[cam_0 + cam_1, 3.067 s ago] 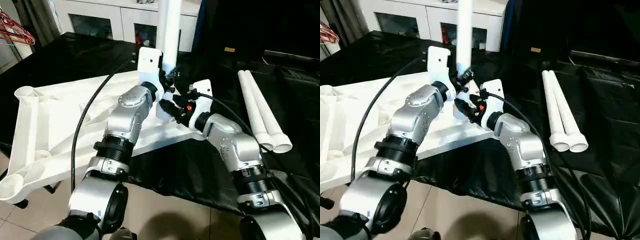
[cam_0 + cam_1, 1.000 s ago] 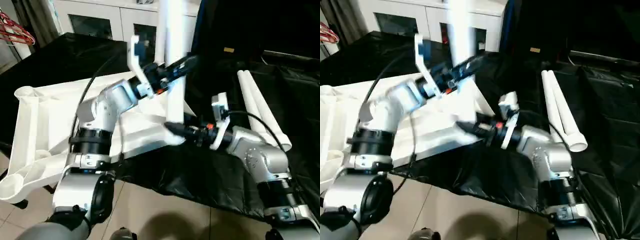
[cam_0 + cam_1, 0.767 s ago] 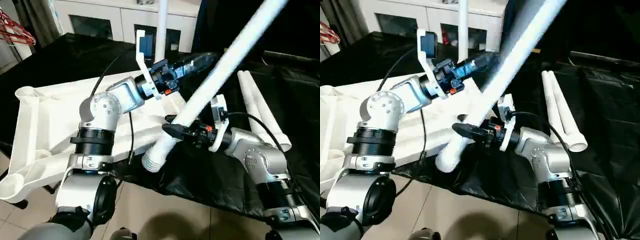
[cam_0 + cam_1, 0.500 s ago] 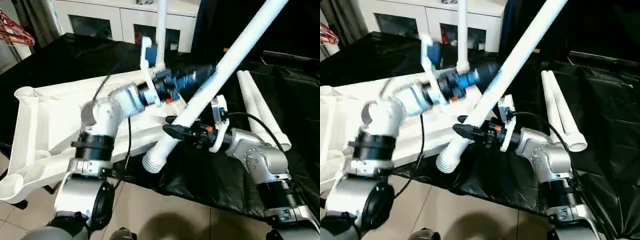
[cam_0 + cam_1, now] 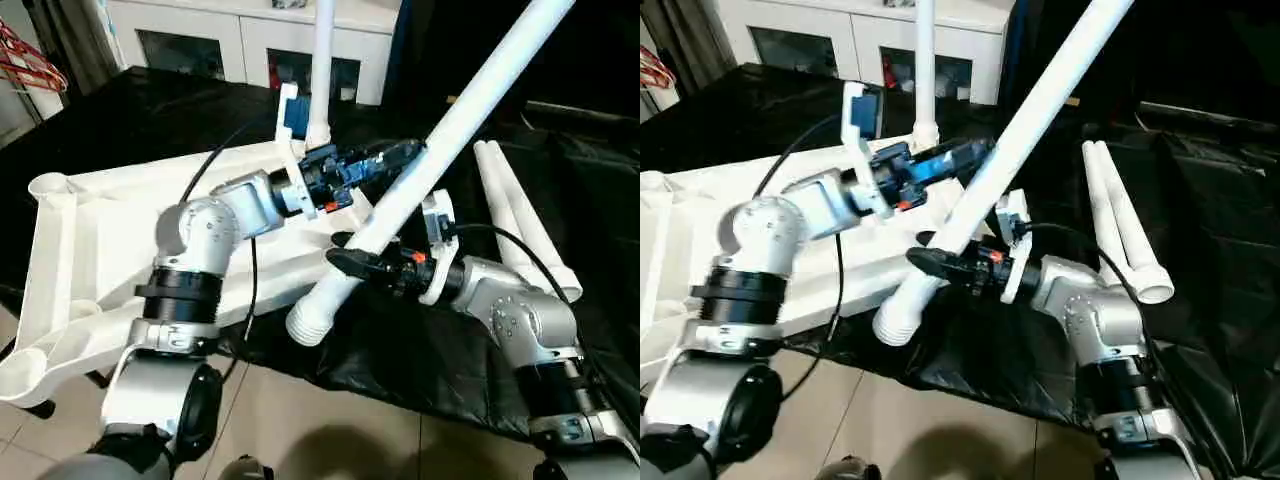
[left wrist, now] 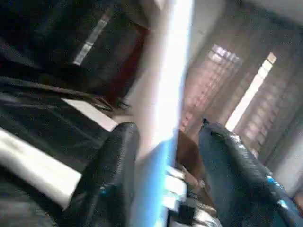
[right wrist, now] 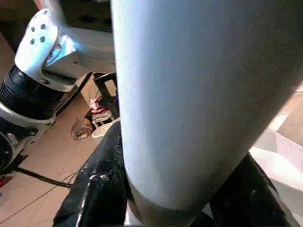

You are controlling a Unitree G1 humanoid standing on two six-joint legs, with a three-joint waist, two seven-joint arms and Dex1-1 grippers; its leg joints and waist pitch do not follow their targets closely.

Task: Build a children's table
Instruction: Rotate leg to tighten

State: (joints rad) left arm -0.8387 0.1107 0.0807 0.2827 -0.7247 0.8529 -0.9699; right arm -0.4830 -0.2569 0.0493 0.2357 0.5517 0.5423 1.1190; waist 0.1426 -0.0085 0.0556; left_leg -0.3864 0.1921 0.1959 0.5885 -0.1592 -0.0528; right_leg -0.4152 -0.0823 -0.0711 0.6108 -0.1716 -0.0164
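Leg (image 5: 440, 130) slants upward, clamped low by right gripper (image 5: 345, 260) with left gripper (image 5: 395, 155) partly open at it higher up.

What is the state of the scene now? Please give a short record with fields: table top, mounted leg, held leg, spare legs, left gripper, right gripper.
table top: white table top lies underside up on the black cover
mounted leg: one upright leg stands in a far corner socket
held leg: tilted leg, wide end low, slanting up to the right
spare legs: two spare legs lie side by side on the right
left gripper: left gripper partly open at the tilted leg, higher up
right gripper: right gripper closed on the tilted leg near its wide end
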